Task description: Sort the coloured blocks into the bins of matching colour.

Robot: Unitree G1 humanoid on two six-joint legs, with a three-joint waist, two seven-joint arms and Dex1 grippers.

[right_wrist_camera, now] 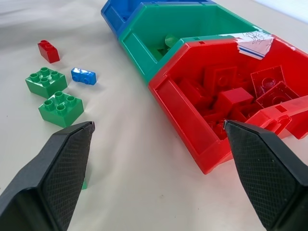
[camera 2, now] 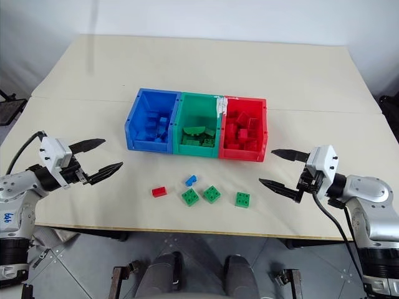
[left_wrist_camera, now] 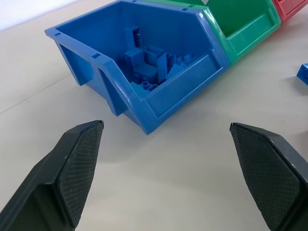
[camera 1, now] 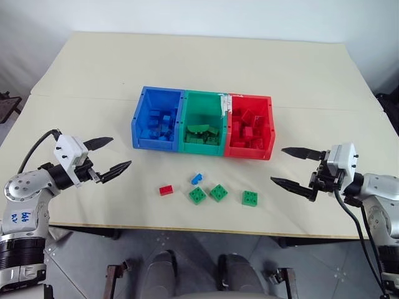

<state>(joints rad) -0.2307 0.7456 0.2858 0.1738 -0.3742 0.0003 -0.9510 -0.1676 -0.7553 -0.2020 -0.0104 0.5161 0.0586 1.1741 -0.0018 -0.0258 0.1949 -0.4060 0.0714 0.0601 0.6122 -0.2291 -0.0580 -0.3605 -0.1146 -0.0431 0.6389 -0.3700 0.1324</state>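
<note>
Hover spread wide and empty: left gripper (camera 1: pixel 106 156), right gripper (camera 1: pixel 294 166) (five small studded plastic bricks (camera 1: pixel 218 192) lie before three joined plastic bins (camera 1: pixel 202 149)).

A robot test bench in a plain lab-like room

The setting looked like a lab or test room rather than a home: a large cream table (camera 1: pixel 206 62), bare apart from a staged sorting exercise, stood against a blank white wall (camera 1: pixel 187 12) on a grey tiled floor (camera 1: pixel 81 261). Three joined plastic bins (camera 1: pixel 202 121) in blue, green and red sat in the middle of it, already holding bricks, with a few toy bricks (camera 1: pixel 218 192) laid out in front. Dark equipment (camera 1: pixel 7 103) showed at the room's edges, too cut off to identify.
</note>
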